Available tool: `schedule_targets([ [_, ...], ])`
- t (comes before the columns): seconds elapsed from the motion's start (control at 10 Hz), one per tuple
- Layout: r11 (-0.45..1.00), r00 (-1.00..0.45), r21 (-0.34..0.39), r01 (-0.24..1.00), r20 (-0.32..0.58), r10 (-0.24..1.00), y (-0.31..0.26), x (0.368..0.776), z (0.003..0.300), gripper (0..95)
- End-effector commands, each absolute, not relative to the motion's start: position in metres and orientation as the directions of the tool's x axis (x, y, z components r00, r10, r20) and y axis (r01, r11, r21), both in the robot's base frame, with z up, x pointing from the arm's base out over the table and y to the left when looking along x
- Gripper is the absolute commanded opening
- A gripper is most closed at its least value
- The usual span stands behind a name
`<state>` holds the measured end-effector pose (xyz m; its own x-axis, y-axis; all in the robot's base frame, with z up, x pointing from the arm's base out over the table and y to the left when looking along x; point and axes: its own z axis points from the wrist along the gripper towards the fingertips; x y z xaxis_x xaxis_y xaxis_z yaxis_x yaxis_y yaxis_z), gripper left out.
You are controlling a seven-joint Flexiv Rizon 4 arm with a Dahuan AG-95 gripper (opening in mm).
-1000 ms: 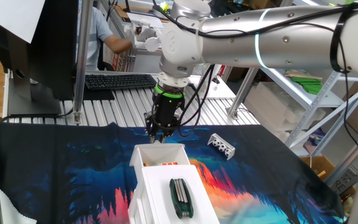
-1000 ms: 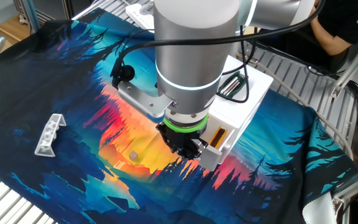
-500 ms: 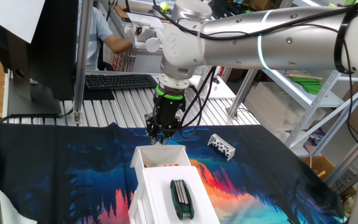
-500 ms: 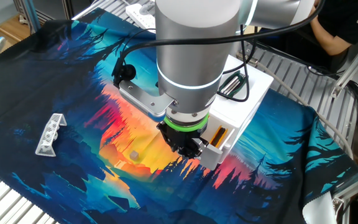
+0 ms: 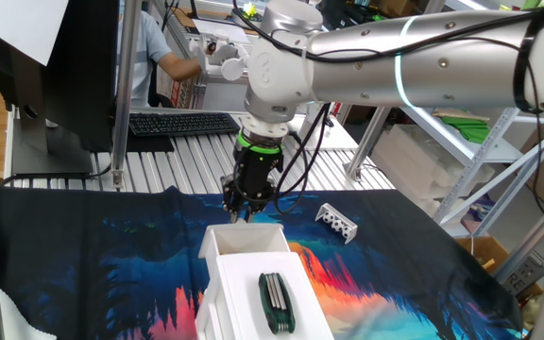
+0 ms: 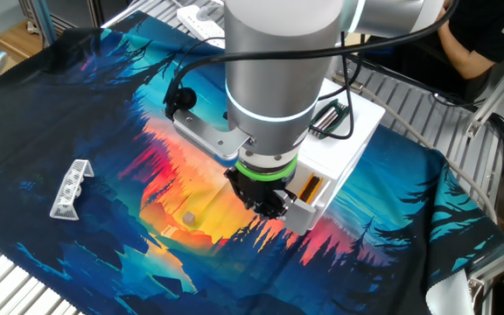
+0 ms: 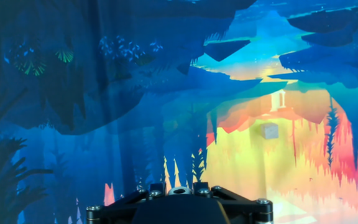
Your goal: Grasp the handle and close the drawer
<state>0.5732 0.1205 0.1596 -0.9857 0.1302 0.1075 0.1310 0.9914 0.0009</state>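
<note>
One fixed view: pincer (image 5: 238,212) at the far end of the drawer (image 5: 246,241), seemingly over its handle — handle itself hidden.
Other fixed view: drawer (image 6: 305,203) partly open in the white box (image 6: 344,144) on the tabletop (image 6: 103,105).
Hand view: patterned cloth and a small grey cube; fingers at the bottom edge — nearly closed.
Technique: push straight along the slide, level.

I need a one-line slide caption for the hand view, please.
Hand view: the gripper looks down on the printed cloth, a small grey cube lying apart.
</note>
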Motion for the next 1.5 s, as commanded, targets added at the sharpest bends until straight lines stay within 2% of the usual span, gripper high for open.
schedule_targets([
  [0.1,0.991,-0.985,-0.003,0.131,0.112,0.131,0.121,0.572,0.160,0.0],
  [1.5,0.992,-0.984,-0.008,0.124,0.126,0.124,0.122,0.549,0.160,0.0],
])
